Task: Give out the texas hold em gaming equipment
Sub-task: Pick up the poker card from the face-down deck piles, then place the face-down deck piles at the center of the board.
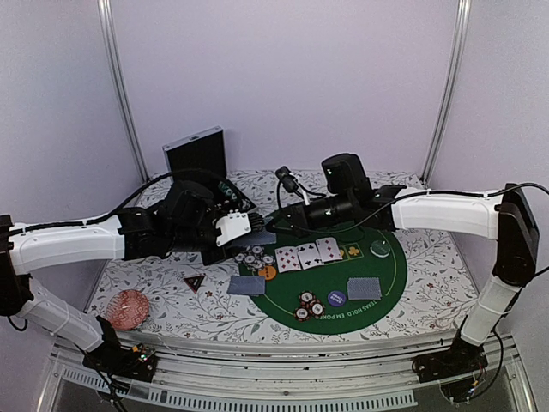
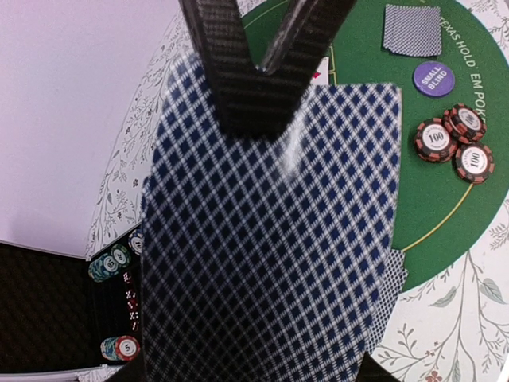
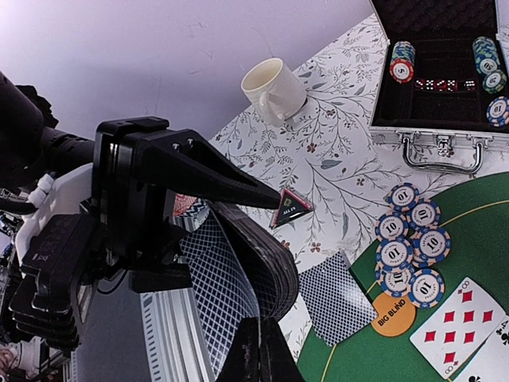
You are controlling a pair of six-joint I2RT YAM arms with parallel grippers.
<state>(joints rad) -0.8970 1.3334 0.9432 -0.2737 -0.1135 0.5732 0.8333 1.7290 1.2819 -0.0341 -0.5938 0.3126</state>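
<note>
My left gripper (image 1: 249,225) holds a bowed deck of blue-grey-backed playing cards (image 3: 266,267) held above the table's left half. The top card's back (image 2: 270,239) fills the left wrist view and hides the left fingers. My right gripper (image 3: 258,342) is shut on the edge of that top card, which is peeled away from the deck; its fingers (image 2: 254,95) come in from the right. On the green mat (image 1: 386,273) lie face-up cards (image 1: 307,253), two face-down piles (image 1: 247,284) (image 1: 364,288), blue-white chips (image 3: 409,239), red chips (image 2: 449,139), an orange button (image 3: 394,312), a purple button (image 2: 433,78) and a pale-green button (image 1: 380,249).
A black triangular marker (image 3: 292,207) lies on the flowered cloth left of the mat. An open chip case (image 3: 441,64) with chips and dice stands at the back, a cream mug (image 3: 274,89) beside it. A red patterned round object (image 1: 129,307) sits near the front left edge.
</note>
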